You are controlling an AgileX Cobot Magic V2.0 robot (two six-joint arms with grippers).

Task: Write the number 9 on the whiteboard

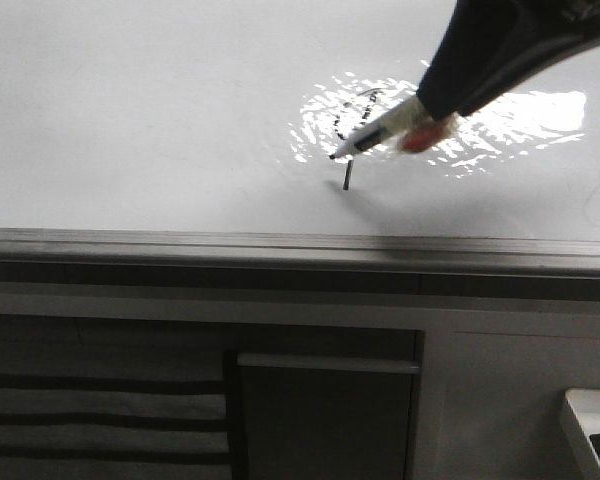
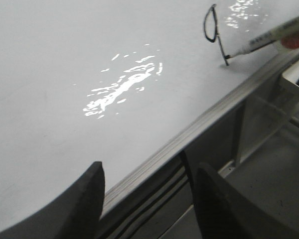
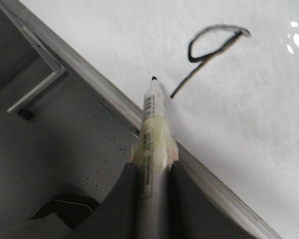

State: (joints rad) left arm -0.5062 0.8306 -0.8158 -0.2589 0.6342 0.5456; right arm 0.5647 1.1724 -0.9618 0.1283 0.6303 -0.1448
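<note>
The whiteboard [image 1: 130, 120] lies flat, with glare around the writing. The number 9 [image 1: 348, 176] is drawn on it in thin black marker, a narrow loop with a straight tail. It also shows in the left wrist view [image 2: 211, 24] and the right wrist view [image 3: 209, 47]. My right gripper [image 1: 430, 125] is shut on a white marker pen [image 3: 152, 124]. The pen's tip [image 1: 335, 155] is close beside the tail's lower end; I cannot tell if it touches the board. My left gripper [image 2: 149, 199] is open and empty, over the board's front edge, far left of the 9.
A grey metal edge strip [image 1: 280, 245] runs along the board's near side, with the table frame and a dark panel [image 1: 325, 420] below it. A small white tray [image 1: 592, 430] stands low at the right.
</note>
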